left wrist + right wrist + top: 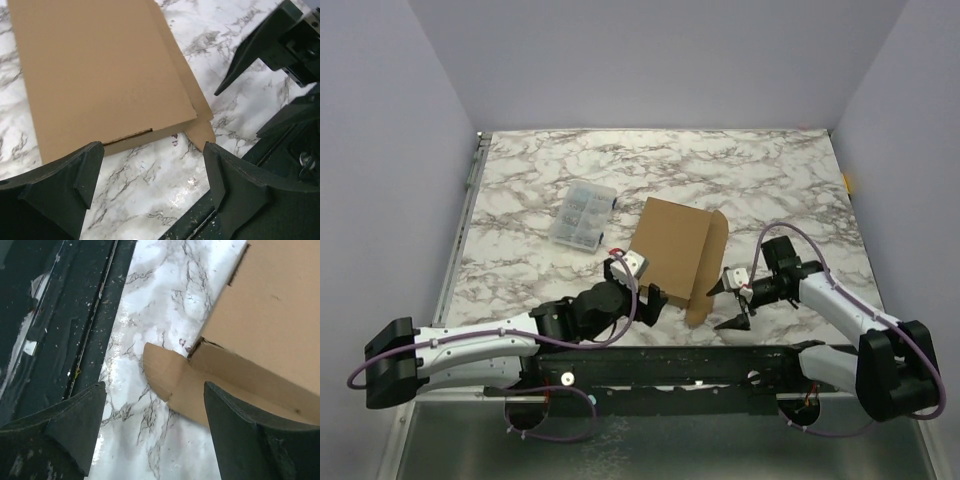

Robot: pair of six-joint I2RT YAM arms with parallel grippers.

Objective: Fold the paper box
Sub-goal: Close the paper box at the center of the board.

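Note:
The brown paper box (675,248) lies mid-table, folded over, with its right flap (708,268) folded out low along the table. In the left wrist view its flat top (100,75) fills the upper left, and a small tab (202,132) sticks out at the near corner. My left gripper (648,300) is open and empty just in front of the box's near edge. My right gripper (728,300) is open and empty just right of the folded-out flap. The right wrist view shows the box (270,325) and a rounded tab (165,372) lying on the marble between the fingers.
A small clear plastic compartment case (582,214) lies left of the box. The black mounting rail (660,365) runs along the near table edge. Purple walls enclose the marble table (760,180) on three sides.

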